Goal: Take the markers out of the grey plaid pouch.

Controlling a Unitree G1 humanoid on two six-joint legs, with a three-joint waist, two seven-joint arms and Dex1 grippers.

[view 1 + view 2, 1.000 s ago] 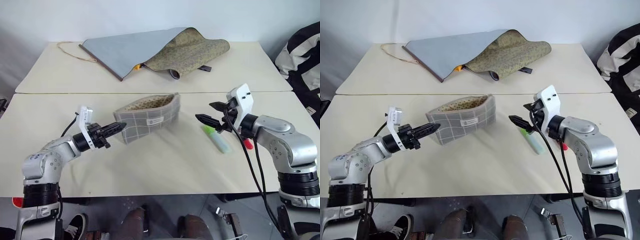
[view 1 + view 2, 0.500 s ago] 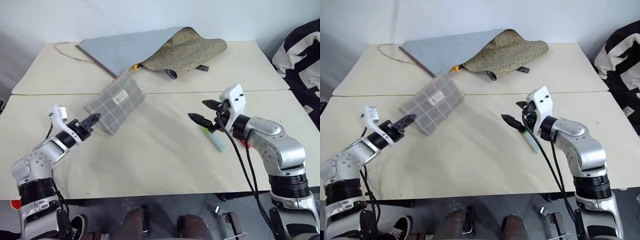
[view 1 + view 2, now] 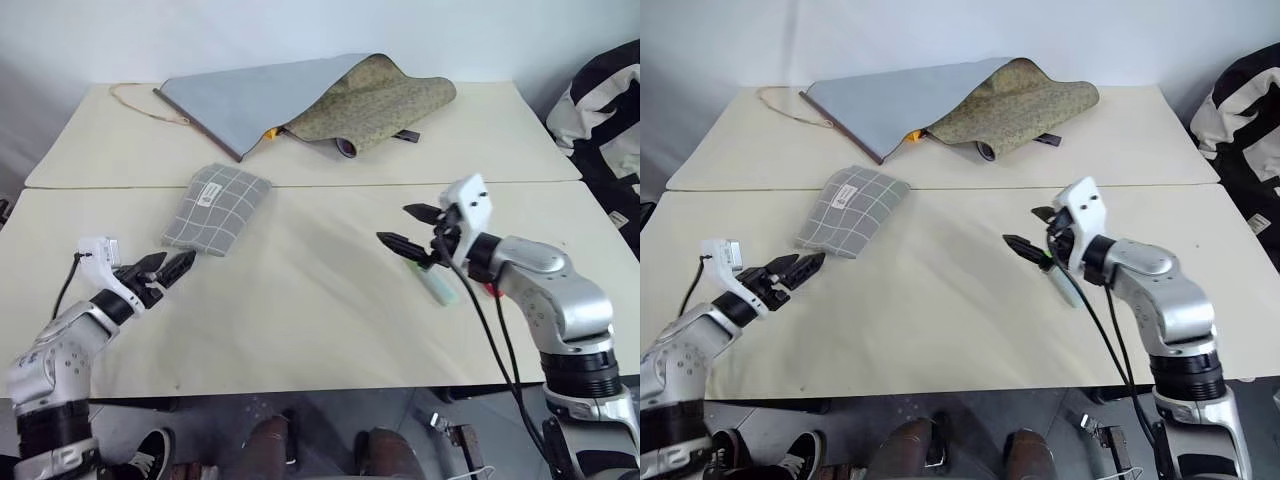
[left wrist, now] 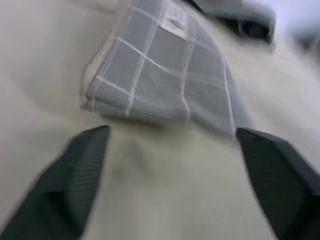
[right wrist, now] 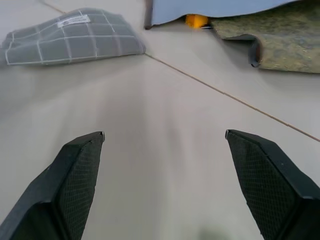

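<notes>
Head view, pouch: the grey plaid pouch (image 3: 216,208) is lying flat on the table (image 3: 320,330), over on the robot's left side, near the seam between the two tabletops. Looks closed up and flattened out.

Head view, markers: a pale green marker (image 3: 437,283) is out on the table on the right, with a red marker (image 3: 490,290) peeking out just behind the right arm. Can't tell if any more are around.

Head view, left gripper: the left gripper (image 3: 164,273) sits just short of the pouch, fingers spread, nothing in them.

Head view, right gripper: the right gripper (image 3: 408,229) hovers above the green marker, fingers apart and empty.

Head view, other stuff: the big folded cloth (image 3: 310,100) is on the far tabletop, well away from the action.

Left wrist view: pouch (image 4: 160,82) right ahead between both open fingers (image 4: 75,175), not touched.

Right wrist view: both fingers (image 5: 75,175) wide apart over bare table, pouch (image 5: 70,37) way off ahead.

Progress: my guess is it's pretty much done. Two markers out, pouch dropped and flat. Only thing left would be checking nothing's hiding inside.
</notes>
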